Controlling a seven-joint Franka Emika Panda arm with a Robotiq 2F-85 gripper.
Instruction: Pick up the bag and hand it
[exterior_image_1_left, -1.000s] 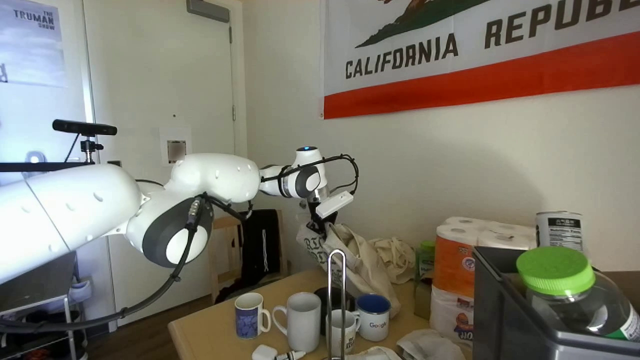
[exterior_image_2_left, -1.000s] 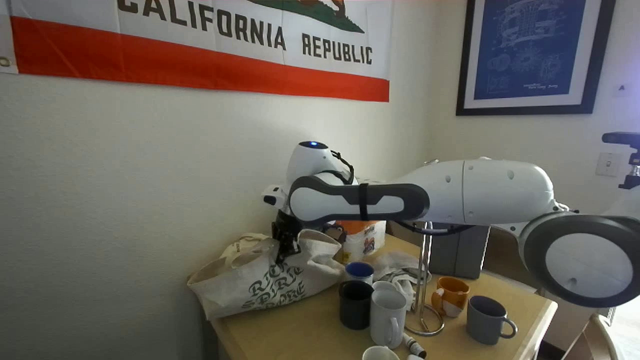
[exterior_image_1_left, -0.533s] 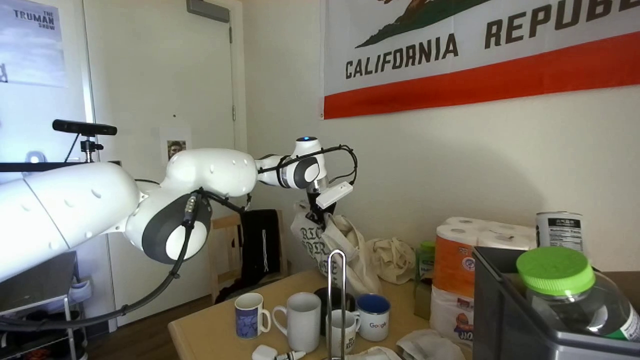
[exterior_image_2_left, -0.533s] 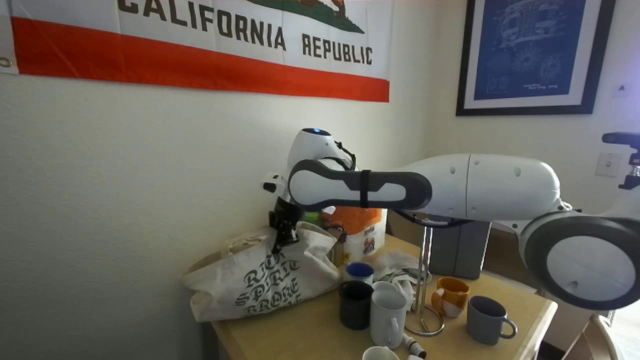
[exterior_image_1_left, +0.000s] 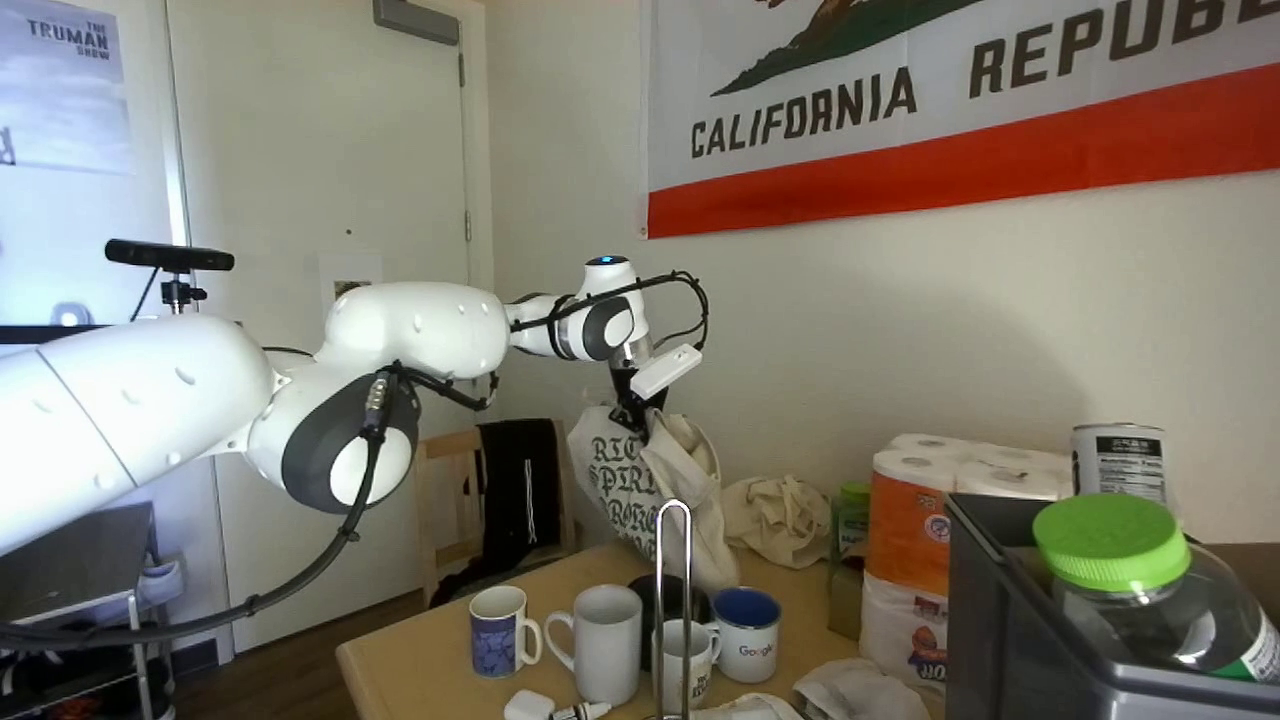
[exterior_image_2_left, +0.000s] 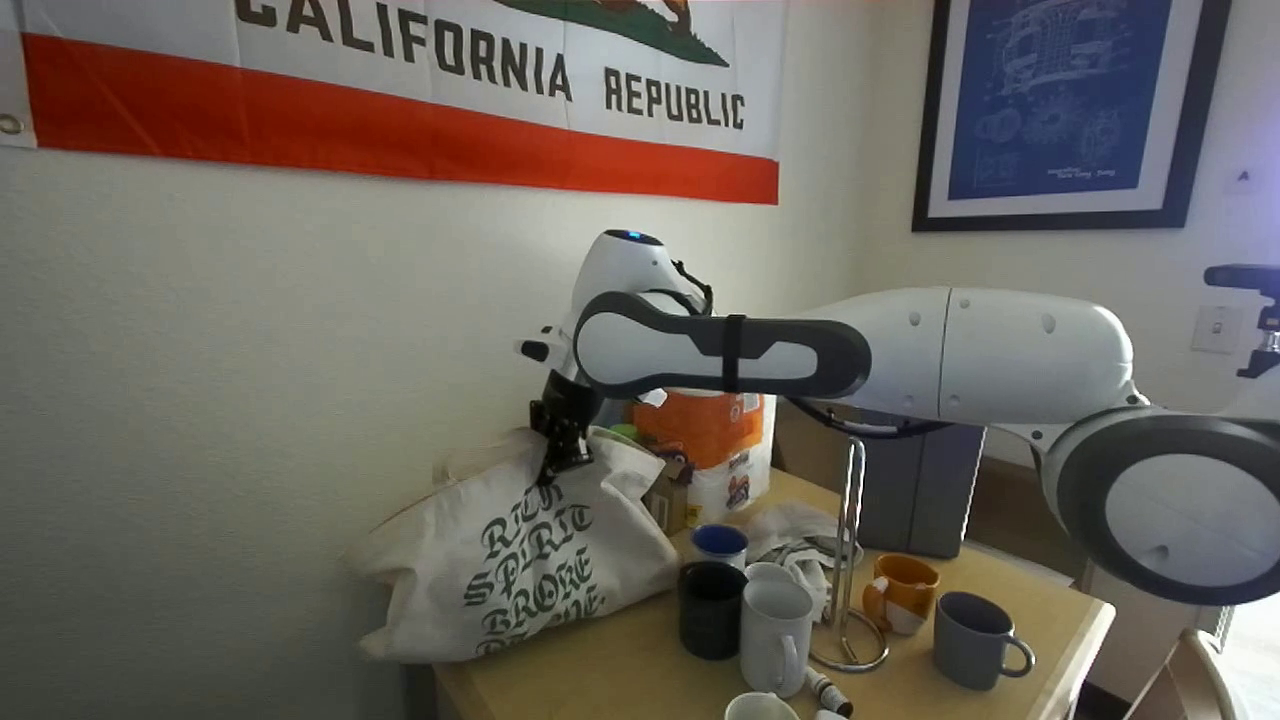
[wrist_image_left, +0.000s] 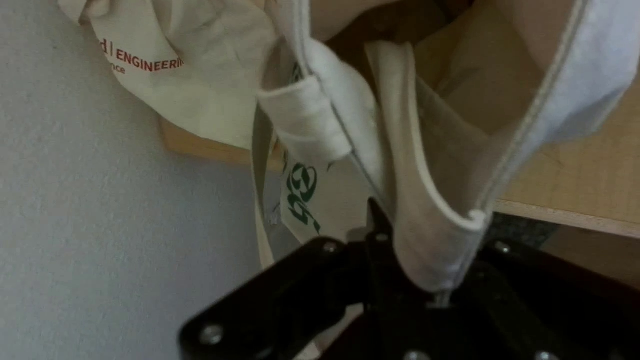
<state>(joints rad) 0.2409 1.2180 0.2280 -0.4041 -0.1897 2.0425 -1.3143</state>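
The end effector (exterior_image_2_left: 558, 470) pinches the bag (exterior_image_2_left: 528, 562) at its mouth, probably because the thin rim gives an easy hold for lifting; the bag slants near the black mug (exterior_image_2_left: 711, 610), and whether its bottom touches the worktop (exterior_image_2_left: 590, 672), I cannot tell

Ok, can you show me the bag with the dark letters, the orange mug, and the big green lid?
Bag with the dark letters (exterior_image_2_left: 532, 570): in an exterior view, on its printed front.
Orange mug (exterior_image_2_left: 909, 593): in an exterior view, on its outer wall.
Big green lid (exterior_image_1_left: 1108, 532): in an exterior view, on its top.
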